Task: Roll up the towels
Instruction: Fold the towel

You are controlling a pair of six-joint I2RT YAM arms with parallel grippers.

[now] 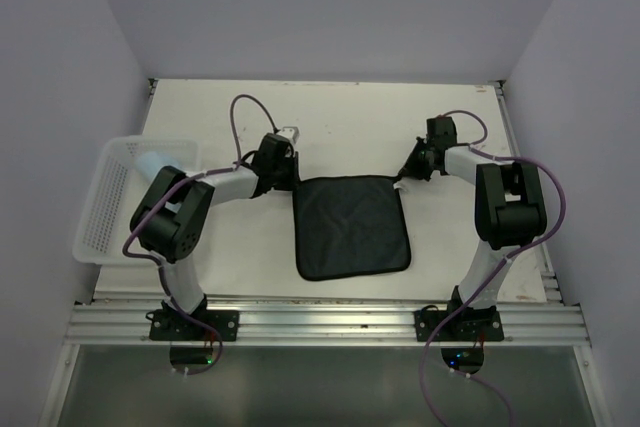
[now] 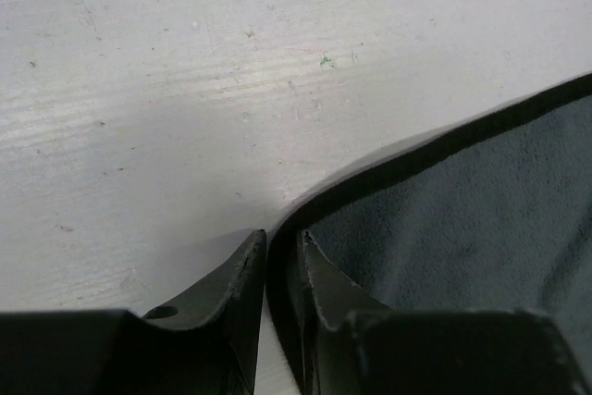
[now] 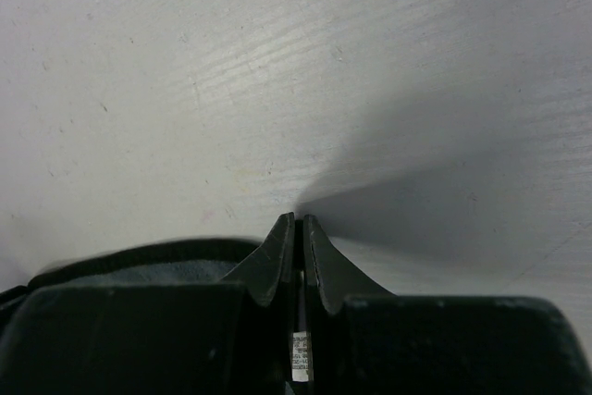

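Note:
The dark grey towel [image 1: 352,227] lies flat in the middle of the table. My left gripper [image 1: 292,177] is at its far left corner, where the jaws [image 2: 282,238] stand narrow with the towel's black hem [image 2: 435,150] between them. At the far right corner, my right gripper [image 1: 408,171] is shut [image 3: 298,219], and the towel's white tag [image 3: 299,358] shows between its fingers. A strip of the towel [image 3: 120,261] shows to the left of them. The light blue towel [image 1: 152,159] lies in the basket at the left.
A white mesh basket [image 1: 100,217] sits at the table's left edge, beside the left arm's elbow. A metal rail [image 1: 320,322] runs along the near edge, where both arm bases are bolted. Walls close in on the left, right and back.

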